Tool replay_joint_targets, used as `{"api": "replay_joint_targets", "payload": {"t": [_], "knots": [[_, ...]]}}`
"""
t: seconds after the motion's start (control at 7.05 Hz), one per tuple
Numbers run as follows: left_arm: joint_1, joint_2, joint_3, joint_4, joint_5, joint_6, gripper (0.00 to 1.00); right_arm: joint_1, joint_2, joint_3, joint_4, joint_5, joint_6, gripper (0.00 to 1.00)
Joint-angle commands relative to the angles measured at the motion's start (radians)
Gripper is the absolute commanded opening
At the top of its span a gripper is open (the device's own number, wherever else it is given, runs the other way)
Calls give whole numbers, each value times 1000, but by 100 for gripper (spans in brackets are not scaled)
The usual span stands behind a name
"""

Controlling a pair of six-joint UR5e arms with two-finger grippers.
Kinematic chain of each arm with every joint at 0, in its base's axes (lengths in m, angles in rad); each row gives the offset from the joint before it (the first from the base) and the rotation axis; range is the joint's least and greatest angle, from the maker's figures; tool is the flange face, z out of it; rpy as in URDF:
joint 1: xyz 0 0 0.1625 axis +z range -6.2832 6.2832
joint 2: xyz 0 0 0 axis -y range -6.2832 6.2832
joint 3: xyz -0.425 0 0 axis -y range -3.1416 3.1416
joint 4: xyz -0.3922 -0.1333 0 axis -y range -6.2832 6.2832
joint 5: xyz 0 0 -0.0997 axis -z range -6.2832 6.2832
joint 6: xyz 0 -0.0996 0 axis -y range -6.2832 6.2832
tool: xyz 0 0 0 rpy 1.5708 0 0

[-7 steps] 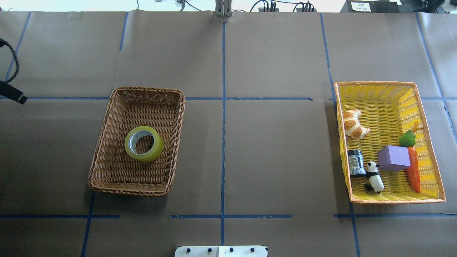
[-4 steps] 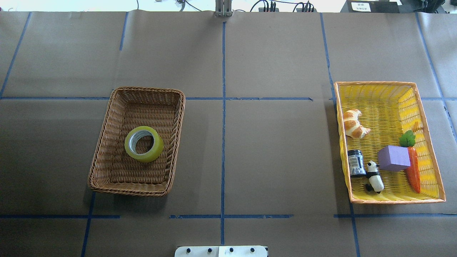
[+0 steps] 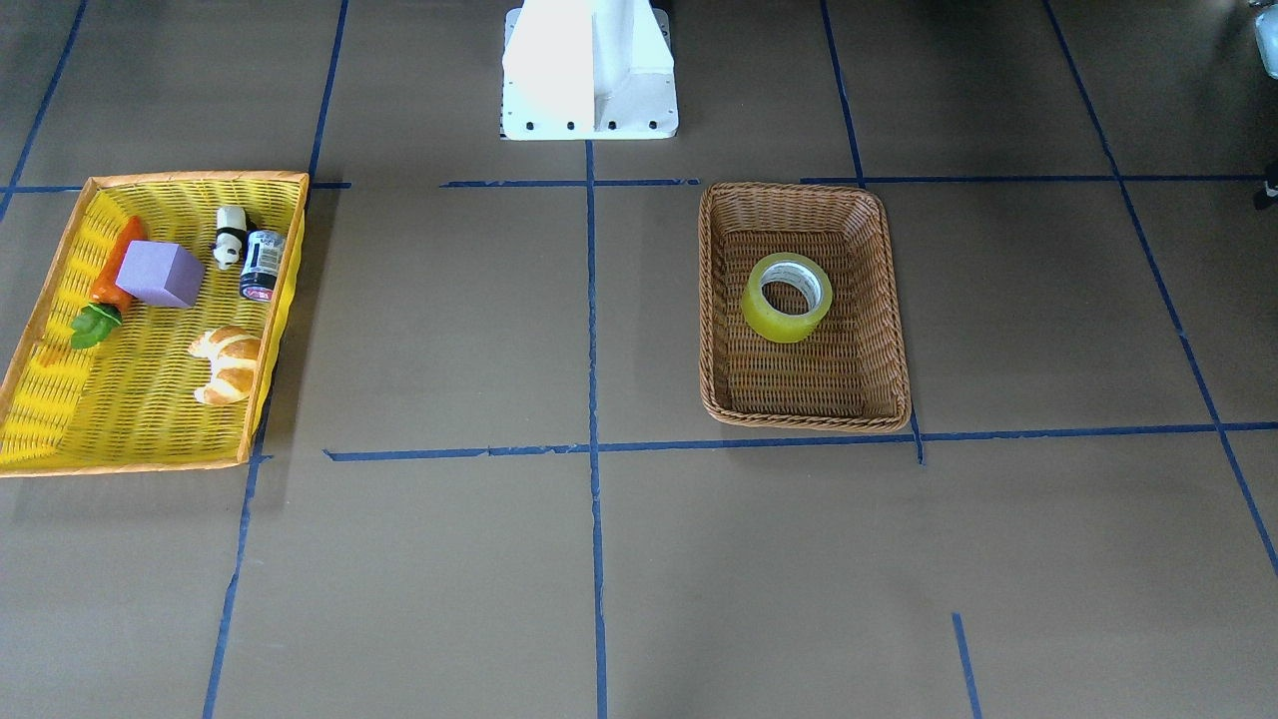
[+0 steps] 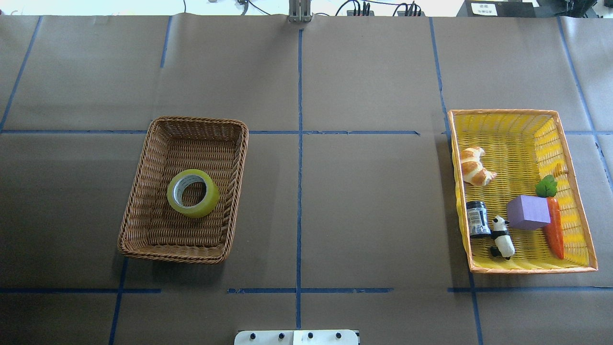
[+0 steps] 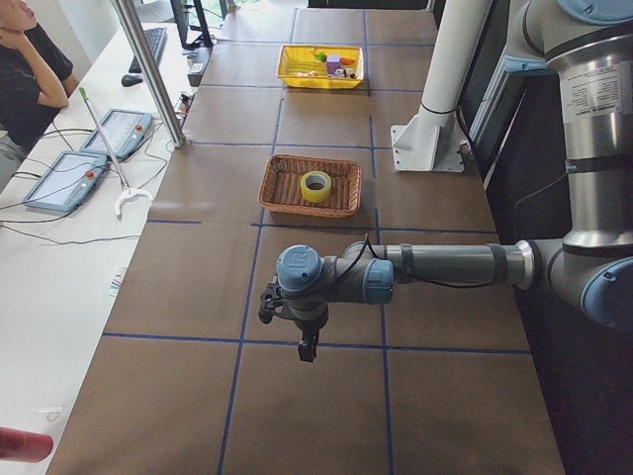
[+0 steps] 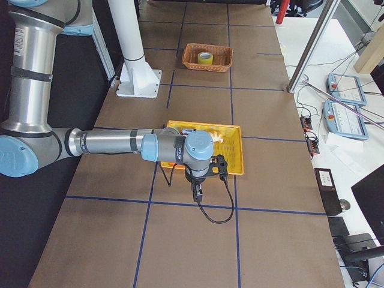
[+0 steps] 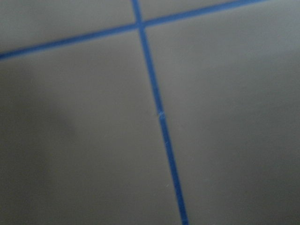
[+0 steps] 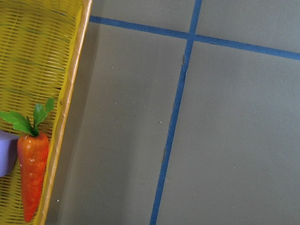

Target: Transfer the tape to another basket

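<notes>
The wide roll of see-through yellow tape lies flat in the middle of the brown woven wicker basket. The left gripper hangs over the brown table, well away from that basket. The right gripper hangs much farther from it. I cannot tell if either gripper is open or closed.

The overhead and front cameras look down from opposite long sides on the whole brown-paper bench, sharing the brown woven wicker basket and the bright yellow woven basket with orange rim, the two side cameras look along it from each end, and both wrist cameras look from close at the paper, the right one catching that yellow basket's edge.
</notes>
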Motion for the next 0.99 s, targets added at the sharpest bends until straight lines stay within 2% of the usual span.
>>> {"api": "replay_joint_targets", "payload": {"t": [0.0, 0.85], "knots": [[-30, 4, 9, 8, 2, -2, 100, 0, -2, 0, 1, -2, -1, 100], [-32, -8, -5, -1, 5, 0, 100, 0, -6, -17, 2, 1, -2, 100]]}}
